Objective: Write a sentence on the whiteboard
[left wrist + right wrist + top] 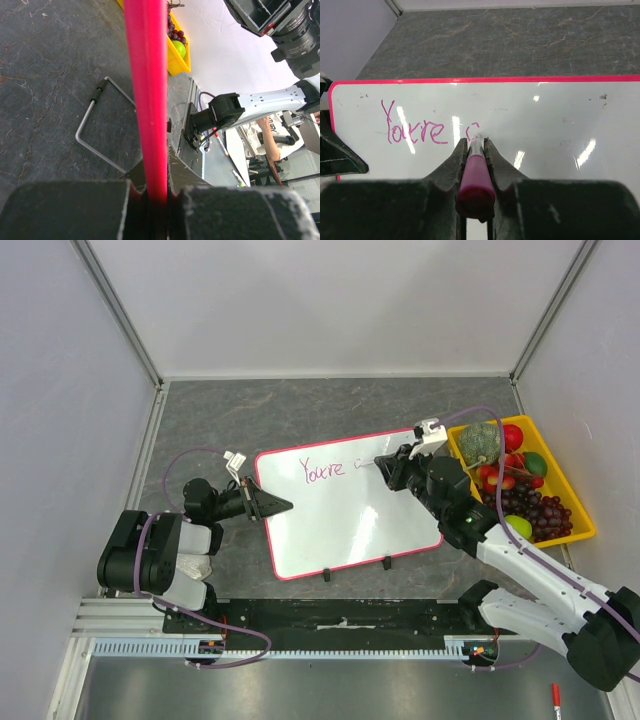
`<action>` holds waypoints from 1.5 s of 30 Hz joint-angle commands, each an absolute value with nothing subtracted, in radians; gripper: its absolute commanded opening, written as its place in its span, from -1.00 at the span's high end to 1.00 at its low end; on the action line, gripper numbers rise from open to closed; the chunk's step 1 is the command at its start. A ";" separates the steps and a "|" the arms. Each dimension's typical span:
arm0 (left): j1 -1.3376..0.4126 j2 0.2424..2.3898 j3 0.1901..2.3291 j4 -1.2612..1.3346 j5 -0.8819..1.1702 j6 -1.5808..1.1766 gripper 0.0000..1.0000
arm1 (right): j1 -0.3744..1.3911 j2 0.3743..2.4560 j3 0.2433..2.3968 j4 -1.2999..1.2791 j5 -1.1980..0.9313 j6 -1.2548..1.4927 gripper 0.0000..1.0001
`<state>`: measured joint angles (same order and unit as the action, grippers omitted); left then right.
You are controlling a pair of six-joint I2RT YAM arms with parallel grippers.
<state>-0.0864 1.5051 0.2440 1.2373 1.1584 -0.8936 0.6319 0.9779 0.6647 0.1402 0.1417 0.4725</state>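
Writing with my right tool [383, 466], I have it closed around a slim magenta plastic marker [475, 172], tip touching the large flat white whiteboard [340, 525] with thin pink-red rim, propped up above the grey stone-patterned tabletop [300, 410]. The purple cursive sentence [415, 131] reads "You're" plus a started letter. My left tool [283, 506] is clamped on the board's left rim. I judge the board light, stiff, slick: its edge is the place to hold.

Our left hand [286, 506] lies low, pointing right, clamped on the whiteboard [340, 525] rim; our right hand [380, 464], reaching left, pinches a marker [476, 172].
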 commanded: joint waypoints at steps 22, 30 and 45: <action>-0.089 1.523 0.233 1.249 1.157 -0.815 0.96 | 0.617 0.992 0.729 0.138 0.242 0.457 1.00; -0.089 1.523 0.232 1.249 1.155 -0.815 0.96 | 0.617 1.000 0.726 0.140 0.189 0.459 1.00; -0.089 1.522 0.232 1.249 1.157 -0.815 0.96 | 0.617 0.960 0.684 0.091 0.150 0.454 1.00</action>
